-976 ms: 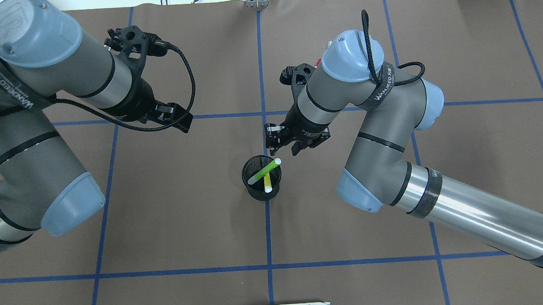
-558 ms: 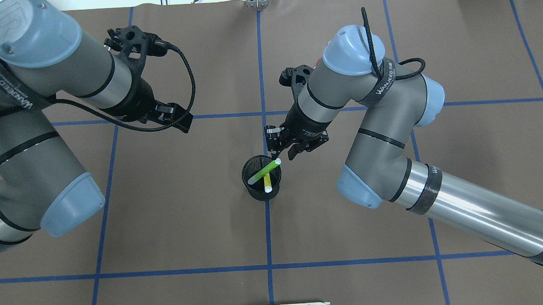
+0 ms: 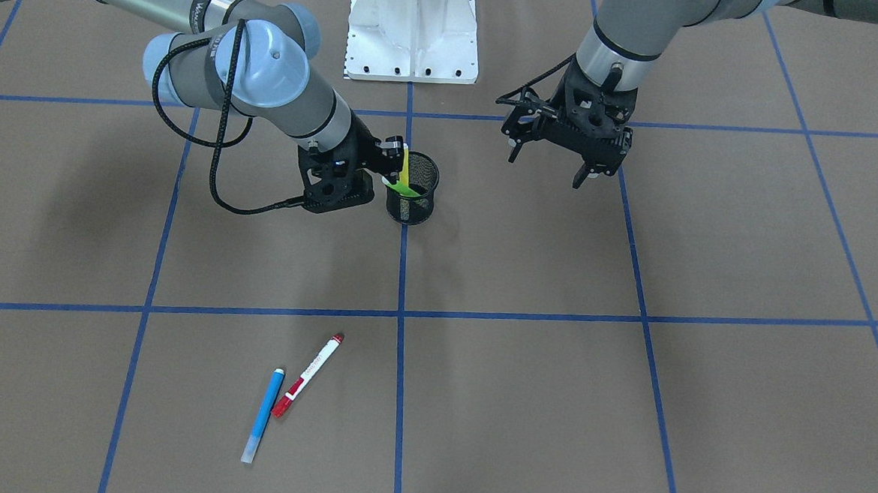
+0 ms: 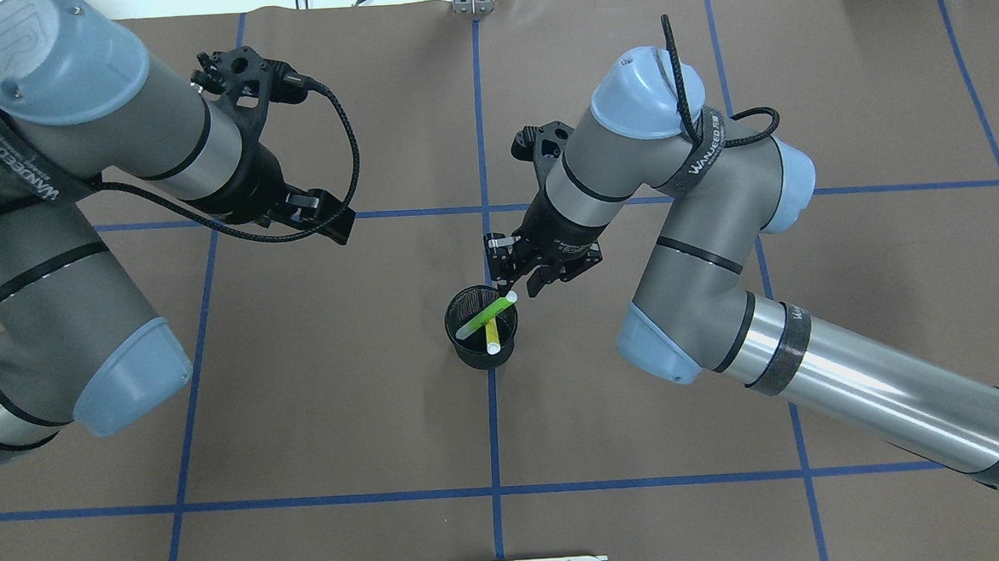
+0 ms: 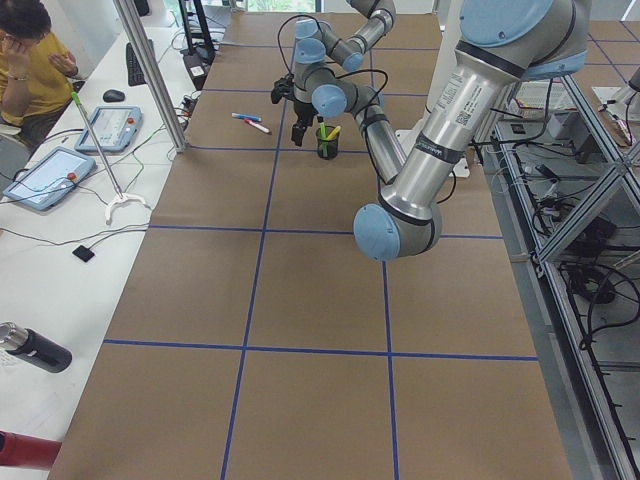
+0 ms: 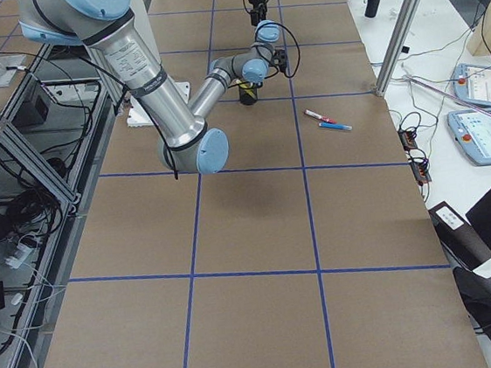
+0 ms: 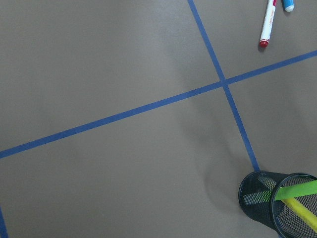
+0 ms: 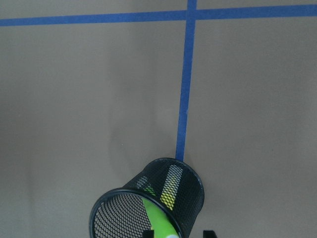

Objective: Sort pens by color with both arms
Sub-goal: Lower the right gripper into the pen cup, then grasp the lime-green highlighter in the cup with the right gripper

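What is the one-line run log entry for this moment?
right gripper open, astride green pen tip | yellow pen beside it in mesh cup | blue pen, red-capped pen on table | left gripper open, empty

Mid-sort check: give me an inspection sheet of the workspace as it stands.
surface: brown mat with a blue tape grid, lying flat.
job's things: green pen and yellow pen stand in the mesh cup; blue pen and red-capped pen lie close together on the operators' side.
clutter: nothing seen.
grippers: right gripper open, straddling the green pen's top; left gripper open, empty, above the mat.
cables: right wrist cable and left wrist cable hang in loops, clear of the cup.
surroundings: white pedestal; a seated person and tablets at the side bench.
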Controlling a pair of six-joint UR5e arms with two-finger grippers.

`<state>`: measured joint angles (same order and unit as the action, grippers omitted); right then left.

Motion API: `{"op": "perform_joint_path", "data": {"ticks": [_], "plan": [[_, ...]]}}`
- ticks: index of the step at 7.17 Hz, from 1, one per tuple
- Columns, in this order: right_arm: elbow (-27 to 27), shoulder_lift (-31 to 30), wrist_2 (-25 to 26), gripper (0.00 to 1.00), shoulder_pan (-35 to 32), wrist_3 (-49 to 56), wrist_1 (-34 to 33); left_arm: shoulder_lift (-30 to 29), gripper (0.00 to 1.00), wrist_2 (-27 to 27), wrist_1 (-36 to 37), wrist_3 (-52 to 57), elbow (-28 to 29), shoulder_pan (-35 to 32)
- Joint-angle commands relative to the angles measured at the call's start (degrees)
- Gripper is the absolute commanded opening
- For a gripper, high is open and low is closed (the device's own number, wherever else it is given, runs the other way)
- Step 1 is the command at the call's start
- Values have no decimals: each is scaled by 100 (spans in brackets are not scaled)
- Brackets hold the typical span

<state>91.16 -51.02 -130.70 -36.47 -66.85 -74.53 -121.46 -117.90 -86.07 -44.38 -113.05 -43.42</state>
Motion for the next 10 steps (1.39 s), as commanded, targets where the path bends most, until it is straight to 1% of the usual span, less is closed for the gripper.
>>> {"op": "perform_joint_path", "data": {"ticks": [1, 2, 3, 5, 7, 9, 10], "plan": [[-2, 4, 18, 44, 34, 6, 0, 0, 99, -5, 3, 0, -15, 0], [-11, 4, 27, 44, 61, 14, 9, 0, 99, -5, -6, 0, -15, 0], [-11, 4, 36, 40, 87, 23, 9, 0, 99, -5, 3, 0, -15, 0], [-11, 4, 36, 37, 122, 23, 18, 0, 99, -5, 3, 0, -24, 0], [-11, 4, 45, 29, 131, 32, 18, 0, 99, -14, 3, 0, -33, 0], [-11, 4, 176, 29, 140, 76, 18, 0, 99, -14, 3, 0, -33, 0], [-11, 4, 185, 33, 140, 85, 18, 0, 99, -14, 3, 0, -33, 0]]}}
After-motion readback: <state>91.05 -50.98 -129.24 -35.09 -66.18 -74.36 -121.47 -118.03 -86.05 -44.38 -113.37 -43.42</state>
